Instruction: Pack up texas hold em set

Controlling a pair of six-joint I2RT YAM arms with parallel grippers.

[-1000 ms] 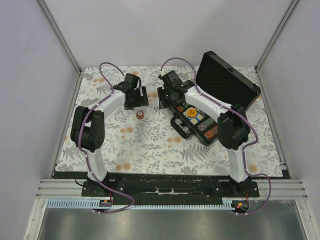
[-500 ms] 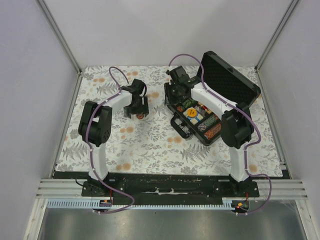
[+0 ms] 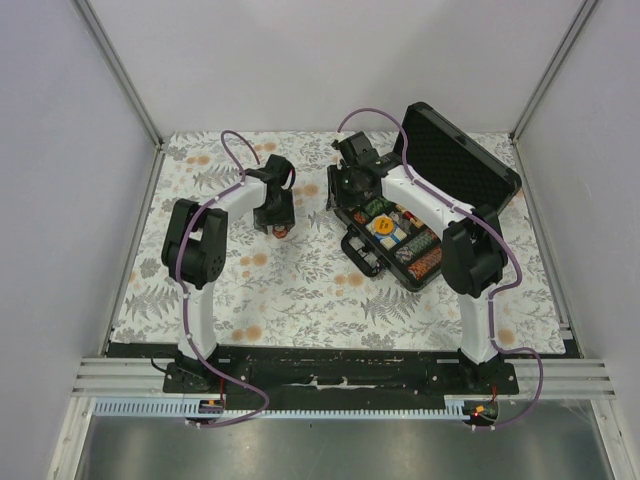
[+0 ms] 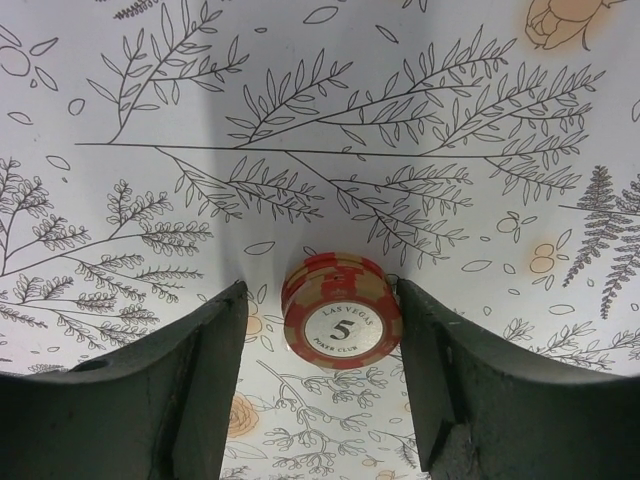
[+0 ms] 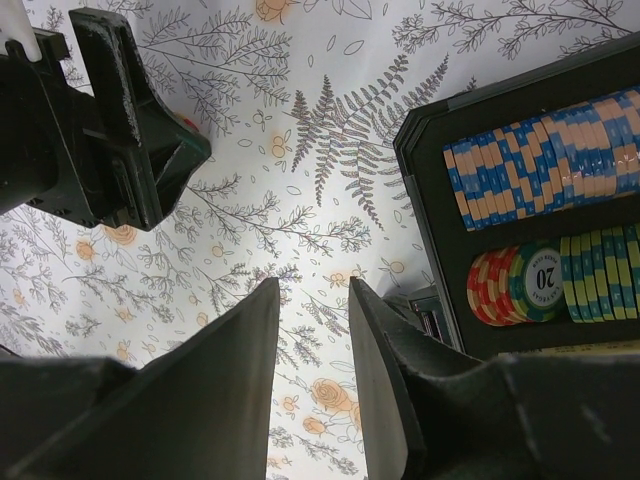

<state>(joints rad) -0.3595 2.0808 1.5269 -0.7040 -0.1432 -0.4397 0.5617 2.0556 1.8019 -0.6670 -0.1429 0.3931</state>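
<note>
Reddish chips (image 4: 340, 312) loosely between half-open jaws of downward-pointing left end effector (image 4: 320, 289), ungripped.

The left arm (image 3: 228, 203) and the right arm (image 3: 425, 205) were built of white links joined by bulky black housings. A purple cable (image 3: 236, 140) was looped along each, down to black bases (image 3: 190, 376). The left end effector (image 4: 320, 290) and the right end effector (image 5: 312, 290) were fitted with dark, matte, wedge-shaped fingers (image 4: 200, 390).
</note>
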